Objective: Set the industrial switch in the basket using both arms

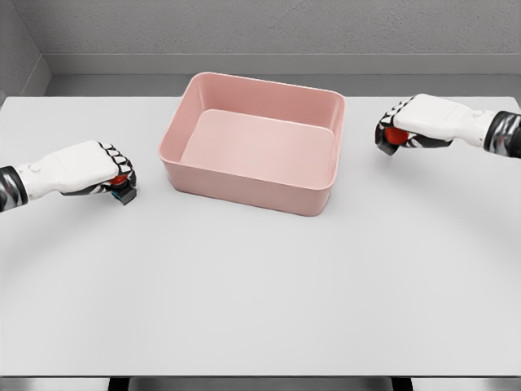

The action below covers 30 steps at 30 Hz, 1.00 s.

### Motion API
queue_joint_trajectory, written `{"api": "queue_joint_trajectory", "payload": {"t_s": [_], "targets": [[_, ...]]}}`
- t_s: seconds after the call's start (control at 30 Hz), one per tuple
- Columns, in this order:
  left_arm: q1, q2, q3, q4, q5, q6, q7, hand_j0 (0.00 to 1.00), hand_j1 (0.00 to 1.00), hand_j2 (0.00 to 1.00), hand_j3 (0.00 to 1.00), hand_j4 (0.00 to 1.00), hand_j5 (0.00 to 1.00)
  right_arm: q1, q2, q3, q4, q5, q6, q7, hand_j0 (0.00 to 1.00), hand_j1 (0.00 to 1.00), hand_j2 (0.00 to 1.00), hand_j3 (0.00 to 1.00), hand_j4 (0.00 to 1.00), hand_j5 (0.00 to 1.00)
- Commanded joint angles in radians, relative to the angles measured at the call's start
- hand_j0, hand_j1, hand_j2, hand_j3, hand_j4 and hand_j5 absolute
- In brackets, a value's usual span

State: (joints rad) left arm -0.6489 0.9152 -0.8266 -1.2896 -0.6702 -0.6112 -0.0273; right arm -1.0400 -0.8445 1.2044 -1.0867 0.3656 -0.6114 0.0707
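Switch by my left hand: a small red and dark switch [120,182] peeks out under my fingers, at about 9 o'clock from the basket, down on the table.
Switch by my right hand: another red bit [394,136] shows inside my fingers, at about 2 o'clock from the basket. I think it is a switch too, but most of it is hidden.
My left hand: my left hand [104,169] is curled tight around its switch. It sits low, touching or almost touching the table.
My right hand: my right hand [407,126] is curled around the red thing. I cannot tell if it is lifted or resting.
Basket: the pink basket [244,186] sits in the middle, between my two hands. Nothing is inside it.
Table: the white table [260,309] holds it all.
Done: I think both grabs are made.
Left to do: lift, bring each hand over the basket, and let go. Nothing is in yet, so I am about halfway at most.
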Motion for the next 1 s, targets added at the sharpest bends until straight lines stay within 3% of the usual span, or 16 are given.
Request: {"api": "queue_joint_trajectory", "payload": {"t_s": [0.0,0.17,0.73,0.97], "targets": [[0.000,0.004,0.004,0.001,0.015,0.000,0.001,0.42,0.42,0.42,0.42,0.42,0.42,0.000,-0.002,-0.003,-0.001,-0.007,0.001,-0.002,0.51,0.51,0.51,0.51,0.51,0.51],[-0.008,0.013,0.012,-0.001,0.043,0.000,0.000,0.42,0.42,0.42,0.42,0.42,0.42,-0.009,-0.002,-0.006,-0.004,-0.008,0.001,-0.002,0.51,0.51,0.51,0.51,0.51,0.51],[-0.155,0.047,0.001,-0.086,0.080,0.000,-0.005,0.40,0.40,0.40,0.40,0.40,0.40,-0.067,0.010,-0.014,-0.024,-0.014,0.001,-0.011,0.50,0.50,0.50,0.50,0.50,0.50],[-0.184,0.045,0.001,-0.109,0.081,0.000,-0.006,0.41,0.41,0.41,0.41,0.41,0.41,-0.080,0.015,-0.029,-0.048,-0.016,0.001,-0.012,0.50,0.50,0.50,0.50,0.50,0.50]]}}
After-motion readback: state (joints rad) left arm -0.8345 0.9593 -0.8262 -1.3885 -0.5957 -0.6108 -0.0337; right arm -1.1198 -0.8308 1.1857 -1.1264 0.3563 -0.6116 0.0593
